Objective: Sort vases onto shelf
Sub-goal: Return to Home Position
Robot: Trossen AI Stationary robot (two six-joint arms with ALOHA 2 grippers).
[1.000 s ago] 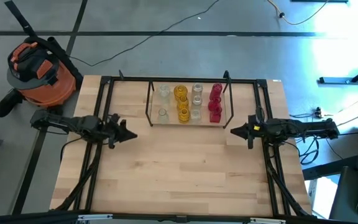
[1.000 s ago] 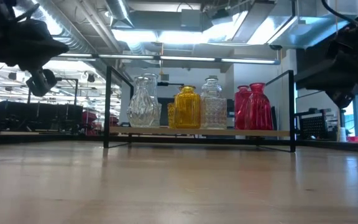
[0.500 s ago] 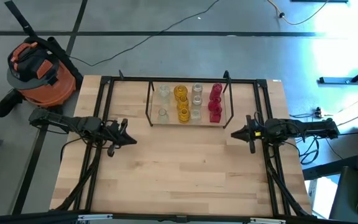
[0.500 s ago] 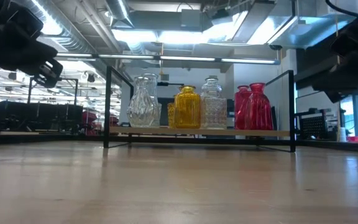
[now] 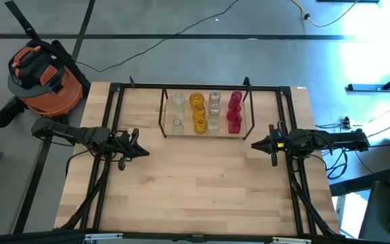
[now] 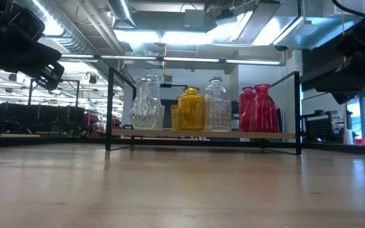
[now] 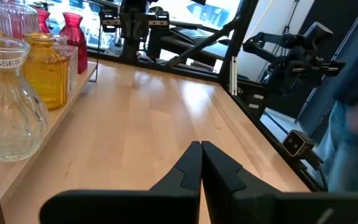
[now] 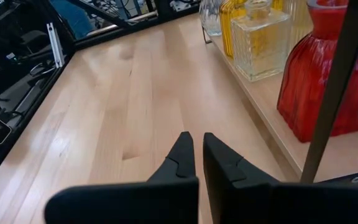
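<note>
The shelf (image 5: 205, 131), a light-wood board in a black wire frame, stands on the table's far middle. Several vases stand upright on it in rows: clear (image 5: 177, 102), yellow (image 5: 197, 102), clear (image 5: 214, 100), red (image 5: 235, 100). The low view shows a clear vase (image 6: 146, 104), a yellow one (image 6: 191, 109) and a red one (image 6: 258, 109). My left gripper (image 5: 144, 152) hovers shut near the left rail, away from the shelf (image 7: 86, 71). My right gripper (image 5: 254, 144) hovers shut by the right rail, beside the shelf's right end (image 8: 272, 118). Both (image 7: 201, 149) (image 8: 194, 140) hold nothing.
Black rails (image 5: 114, 108) run along the table's sides and back. Bare tabletop (image 5: 195, 186) lies between the arms and the near edge. An orange vacuum (image 5: 42, 74) sits on the floor past the far left corner. A person's blurred sleeve (image 7: 353, 124) shows beyond the table.
Both grippers have rolled about their own pointing line while staying in place above the table. Both stay shut. The vases and the shelf have not moved.
</note>
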